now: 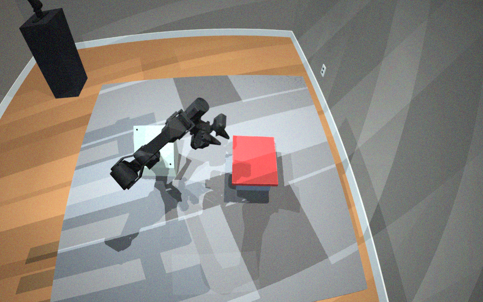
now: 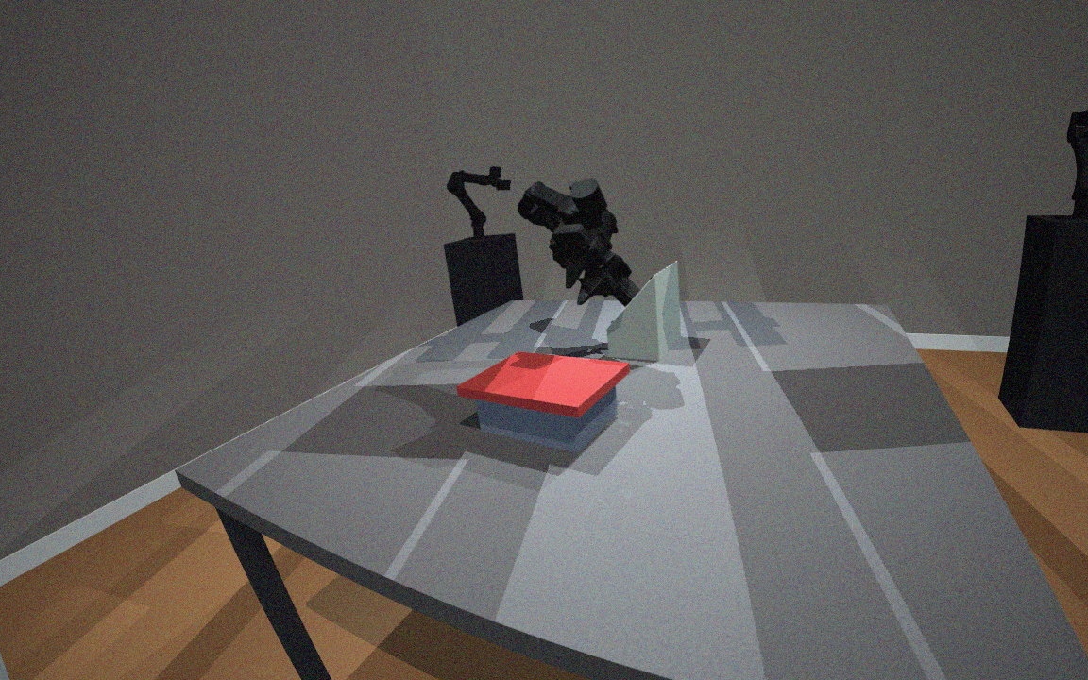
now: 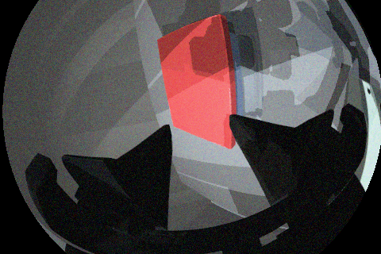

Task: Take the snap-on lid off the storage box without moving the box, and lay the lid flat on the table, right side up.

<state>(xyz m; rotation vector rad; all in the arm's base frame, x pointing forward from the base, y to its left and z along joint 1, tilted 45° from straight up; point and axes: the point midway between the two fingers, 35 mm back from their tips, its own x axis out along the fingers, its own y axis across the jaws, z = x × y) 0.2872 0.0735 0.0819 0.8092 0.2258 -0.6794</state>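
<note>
The storage box (image 1: 252, 187) (image 2: 539, 424) (image 3: 239, 87) is blue and stands on the grey table (image 1: 198, 244) (image 2: 700, 524), right of centre. Its red snap-on lid (image 1: 254, 159) (image 2: 544, 380) (image 3: 196, 87) sits flat on top of it. My gripper (image 1: 223, 140) (image 2: 603, 287) (image 3: 200, 125) is open and empty. It hangs in the air just left of the box, its fingers pointing toward the lid's near edge and not touching it. In the wrist view the lid lies just beyond the fingertips.
The arm rises from a pale green wedge-shaped base (image 1: 168, 154) (image 2: 649, 325) left of the box. A black pedestal (image 1: 53, 52) stands off the table at the back left. Another black pedestal (image 2: 1067, 321) stands on the wooden floor.
</note>
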